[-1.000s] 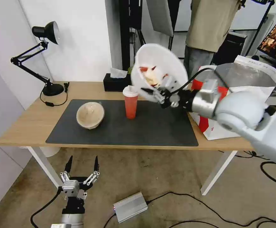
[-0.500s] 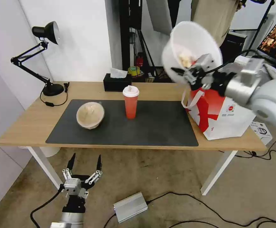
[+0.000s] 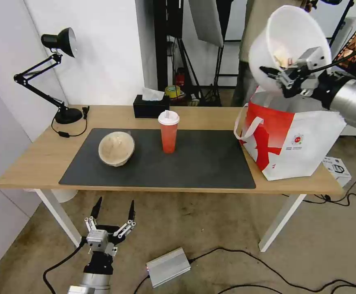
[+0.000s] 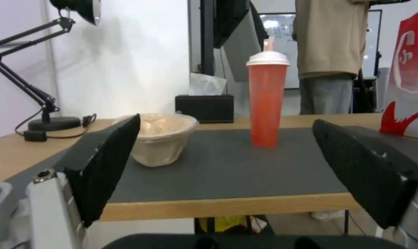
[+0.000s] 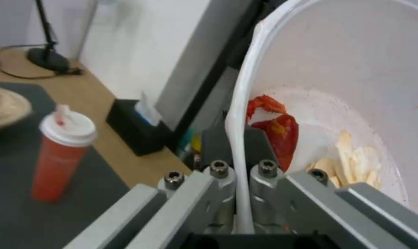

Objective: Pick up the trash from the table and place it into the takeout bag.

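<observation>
We work at a long light-wood table on white legs, standing on a bare concrete floor strewn with cables, a white wall behind it.

Nearest us, our left gripper hangs parked below the table's front edge, its two dark fingers spread wide with nothing between them. On the large dark grey mat sit two pieces of trash not yet collected: the round beige lidded bowl toward the left and the tall red drink cup with white lid near the middle. Farther back stand a black tissue box and a black desk lamp.

At the table's right end stands the large boxy white takeout bag with red side, mouth open. Our right gripper holds the wide white bowl with red-and-tan food scraps above that mouth, tipped steeply, jaws pinched on its rim, one finger inside and one outside.

We judge the first item is in mid-delivery. The next move calls for lowering the bowl well into the opening before letting go, since the scraps could spill from the tilted bowl.
</observation>
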